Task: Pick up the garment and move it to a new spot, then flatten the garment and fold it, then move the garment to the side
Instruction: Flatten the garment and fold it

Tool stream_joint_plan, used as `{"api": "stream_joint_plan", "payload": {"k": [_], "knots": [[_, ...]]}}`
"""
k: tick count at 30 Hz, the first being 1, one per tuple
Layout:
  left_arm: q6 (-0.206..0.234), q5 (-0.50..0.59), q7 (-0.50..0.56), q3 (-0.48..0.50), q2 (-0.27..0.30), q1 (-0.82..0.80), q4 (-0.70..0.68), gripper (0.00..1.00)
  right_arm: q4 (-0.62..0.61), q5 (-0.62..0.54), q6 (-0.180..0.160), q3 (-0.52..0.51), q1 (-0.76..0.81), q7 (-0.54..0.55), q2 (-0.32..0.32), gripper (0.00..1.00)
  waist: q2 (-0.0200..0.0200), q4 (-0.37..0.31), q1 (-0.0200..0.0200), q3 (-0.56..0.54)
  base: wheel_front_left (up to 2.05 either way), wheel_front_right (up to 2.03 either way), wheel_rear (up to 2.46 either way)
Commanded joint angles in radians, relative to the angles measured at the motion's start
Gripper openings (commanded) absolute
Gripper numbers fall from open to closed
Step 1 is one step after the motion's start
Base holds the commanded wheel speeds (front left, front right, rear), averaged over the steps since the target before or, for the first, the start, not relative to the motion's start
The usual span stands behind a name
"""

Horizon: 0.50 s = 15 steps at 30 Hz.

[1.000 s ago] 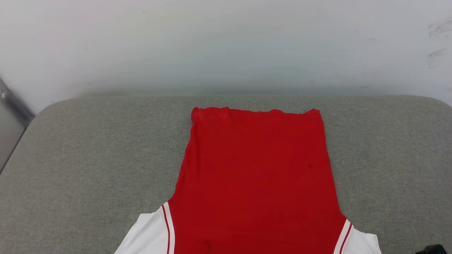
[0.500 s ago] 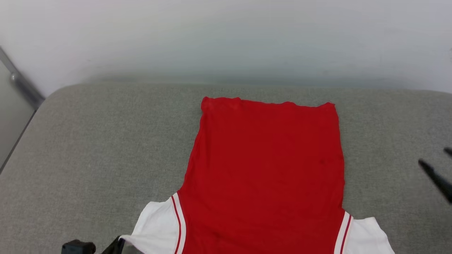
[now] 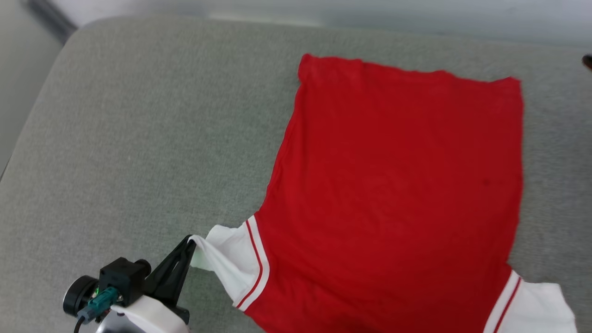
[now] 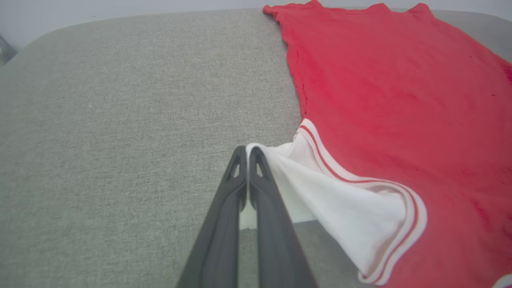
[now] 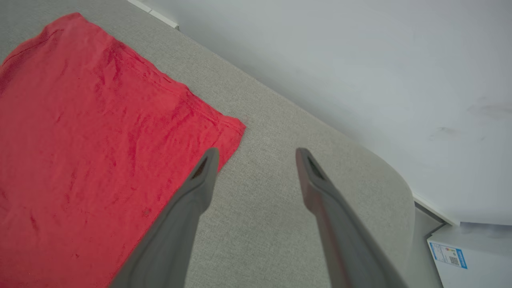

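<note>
Garment (image 3: 393, 185) back-up on cushion (image 3: 138, 138); left gripper (image 3: 190, 244) clamps its seven-o'clock sleeve; right gripper (image 5: 257, 157), two o'clock, jaws wide.

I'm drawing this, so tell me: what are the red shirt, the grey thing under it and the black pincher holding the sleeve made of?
Garment: thin, soft matte cloth, likely knit; it wrinkles and drapes at the pinched sleeve.
Grey cushion: coarse woven fabric, speckled, seemingly padded with rounded edges.
Left gripper: smooth matte dark plastic or rubber, can't tell which; stiff, with cut-out tips.
</note>
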Motion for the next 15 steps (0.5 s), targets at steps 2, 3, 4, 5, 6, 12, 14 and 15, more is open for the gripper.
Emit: {"api": "stream_joint_plan", "payload": {"k": [2, 3, 4, 5, 6, 12, 14, 15], "knots": [[0.002, 0.021, -0.002, 0.000, -0.013, -0.039, -0.022, 0.00, 0.093, 0.018, -0.001, 0.010, -0.114, 0.162, 0.051, 1.00, 0.0000, 0.080, -0.0003, 0.122, 0.00, 0.00, 0.00], [0.002, 0.026, -0.002, 0.001, -0.016, -0.047, -0.026, 0.00, 0.125, 0.010, -0.001, 0.005, -0.150, 0.203, 0.068, 1.00, 0.0000, 0.086, -0.0003, 0.136, 0.00, 0.00, 0.00], [0.002, 0.032, -0.003, 0.003, -0.019, -0.053, -0.030, 0.00, 0.153, -0.001, -0.001, 0.002, -0.179, 0.243, 0.080, 1.00, 0.0000, 0.092, -0.0003, 0.151, 0.00, 0.00, 0.00], [0.004, 0.037, -0.004, 0.003, -0.020, -0.057, -0.035, 0.00, 0.180, -0.011, -0.001, 0.000, -0.203, 0.287, 0.090, 1.00, 0.0000, 0.098, -0.0003, 0.168, 0.00, 0.00, 0.00], [0.006, 0.044, -0.004, 0.003, -0.023, -0.064, -0.038, 0.00, 0.206, -0.023, -0.001, -0.007, -0.220, 0.313, 0.107, 1.00, 0.0000, 0.103, -0.0003, 0.182, 0.00, 0.00, 0.00], [0.010, 0.069, -0.007, 0.012, -0.042, -0.092, -0.068, 0.00, 0.321, -0.108, -0.001, -0.039, -0.264, 0.380, 0.170, 1.00, 0.0000, 0.124, -0.0003, 0.258, 0.00, 0.00, 0.00], [0.010, 0.073, -0.008, 0.014, -0.045, -0.096, -0.072, 0.00, 0.336, -0.116, -0.001, -0.047, -0.258, 0.382, 0.178, 1.00, 0.0000, 0.127, -0.0003, 0.268, 0.00, 0.00, 0.00], [0.009, 0.076, -0.008, 0.015, -0.047, -0.100, -0.075, 0.00, 0.349, -0.123, -0.001, -0.052, -0.249, 0.381, 0.185, 1.00, 0.0000, 0.130, -0.0003, 0.277, 0.00, 0.00, 0.00]]}}
